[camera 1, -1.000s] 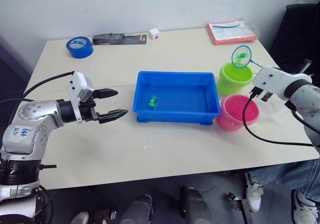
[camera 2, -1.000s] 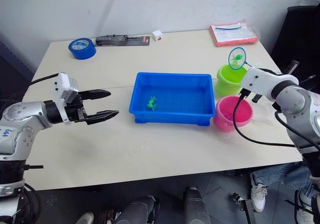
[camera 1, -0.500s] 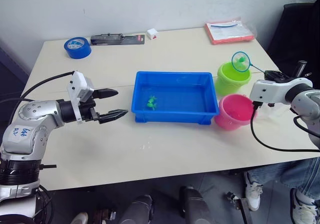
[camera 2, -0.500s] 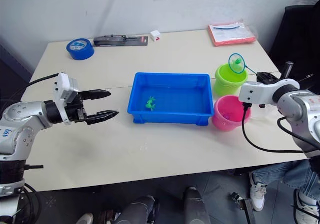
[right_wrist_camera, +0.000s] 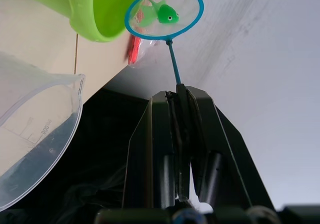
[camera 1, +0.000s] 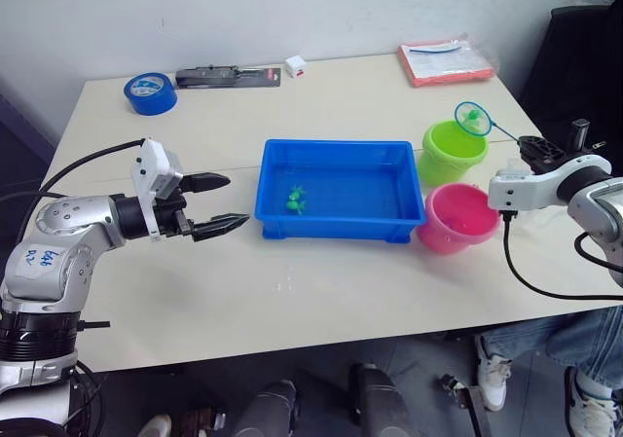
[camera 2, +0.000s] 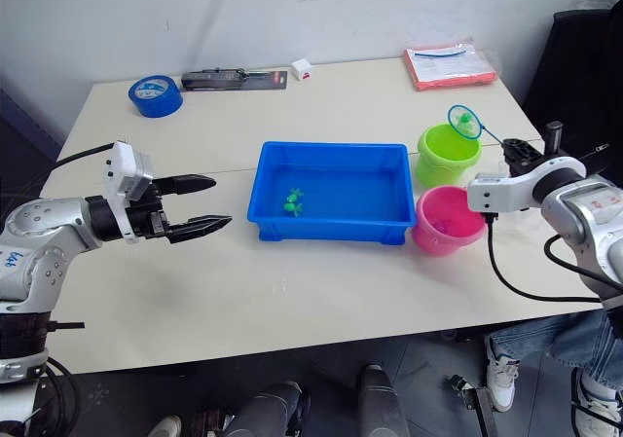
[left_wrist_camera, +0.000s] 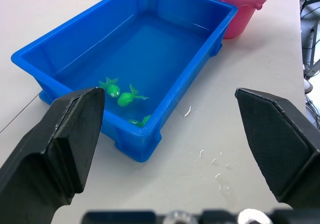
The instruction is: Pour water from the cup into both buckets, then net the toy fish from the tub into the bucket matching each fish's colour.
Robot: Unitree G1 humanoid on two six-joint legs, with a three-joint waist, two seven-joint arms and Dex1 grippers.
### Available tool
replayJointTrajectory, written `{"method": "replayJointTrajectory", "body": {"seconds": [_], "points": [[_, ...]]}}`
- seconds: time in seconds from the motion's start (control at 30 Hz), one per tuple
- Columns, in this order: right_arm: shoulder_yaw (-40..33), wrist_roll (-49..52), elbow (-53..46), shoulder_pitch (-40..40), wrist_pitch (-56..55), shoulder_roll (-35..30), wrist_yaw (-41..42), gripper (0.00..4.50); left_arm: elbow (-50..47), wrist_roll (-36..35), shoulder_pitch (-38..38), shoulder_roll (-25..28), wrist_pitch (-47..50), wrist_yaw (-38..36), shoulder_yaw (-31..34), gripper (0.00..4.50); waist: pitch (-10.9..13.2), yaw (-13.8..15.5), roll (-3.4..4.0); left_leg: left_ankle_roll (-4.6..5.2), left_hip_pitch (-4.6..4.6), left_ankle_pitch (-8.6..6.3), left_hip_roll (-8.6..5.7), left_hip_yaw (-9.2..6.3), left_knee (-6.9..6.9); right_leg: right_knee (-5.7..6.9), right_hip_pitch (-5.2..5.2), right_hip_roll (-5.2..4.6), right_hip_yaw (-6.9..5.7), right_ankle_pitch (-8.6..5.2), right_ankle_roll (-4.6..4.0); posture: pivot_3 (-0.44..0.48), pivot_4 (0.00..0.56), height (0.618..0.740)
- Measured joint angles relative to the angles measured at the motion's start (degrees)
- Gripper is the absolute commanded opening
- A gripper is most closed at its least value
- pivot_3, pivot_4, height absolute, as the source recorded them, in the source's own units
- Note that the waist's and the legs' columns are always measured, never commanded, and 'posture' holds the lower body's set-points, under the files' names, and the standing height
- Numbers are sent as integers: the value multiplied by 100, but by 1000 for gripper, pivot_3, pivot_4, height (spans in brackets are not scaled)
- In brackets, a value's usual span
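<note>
Looking down from the head views, we have our right gripper at the right edge of the table, clamped on the thin handle of the net, whose hoop hangs over the green bucket with a green fish in the mesh. The pink bucket stands just nearer, touching or almost touching the green one. The blue tub sits mid-table between our arms, and a small cluster of green fish in the tub lies toward its left side. Our left gripper hovers left of the tub, well apart from it, fingers spread wide and holding nothing. A blue tape roll and a red folder lie at the far side.

From the left wrist view, the tub holds shallow water and about three green fish by its near wall; we see no pink ones. Droplets dot the table beside it.

From the right wrist view, our fingers are pinched flat on the handle, and the fish rests in the sagging mesh above the green bucket's rim. The clear cup stands close by.

We judge the net very light, with a whippy stick; a grip close to the hoop would steady it. The fish looks light, wet and slippery, so a plain tilt should drop it.
</note>
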Motion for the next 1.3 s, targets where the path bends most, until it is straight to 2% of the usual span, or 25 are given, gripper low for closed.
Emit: {"method": "replayJointTrajectory", "body": {"seconds": [0.43,0.7,0.8,0.97,1.17,1.3], "points": [[-3,-677,-31,299,-425,-163,-563,775,0,0,0,-10,-6,2,-1,4500,0,-4,0,0,4,0,0,6,0,1,-1,9,6,0,-1,0,150,740],[-155,-535,-118,290,-415,-135,-408,775,-1,0,1,-10,-11,3,-1,4500,0,2,0,-1,4,0,1,9,0,-1,-1,7,8,0,-1,0,150,740],[-425,278,-395,69,-119,123,360,775,-5,0,11,-9,-11,5,3,4500,0,-18,0,-2,5,-1,9,15,0,-8,-1,2,12,3,-5,0,150,740],[-1082,2713,-1286,-551,1972,1398,2290,775,-9,1,23,-10,-19,34,7,4500,-1,-5,-3,-15,3,-10,52,10,7,-12,11,30,2,26,-37,0,150,740],[-1069,3715,-1529,-813,3542,1849,2903,775,-179,-3,339,-1,0,165,215,4500,-1,20,-3,-14,-1,-11,50,11,10,-19,10,30,0,30,-41,0,150,740],[-944,4087,-1629,-894,3778,1937,3096,775,-408,-35,584,94,70,232,421,4500,-1,8,-3,-18,-1,-13,56,11,7,-18,6,33,-1,31,-41,0,150,740]]}}
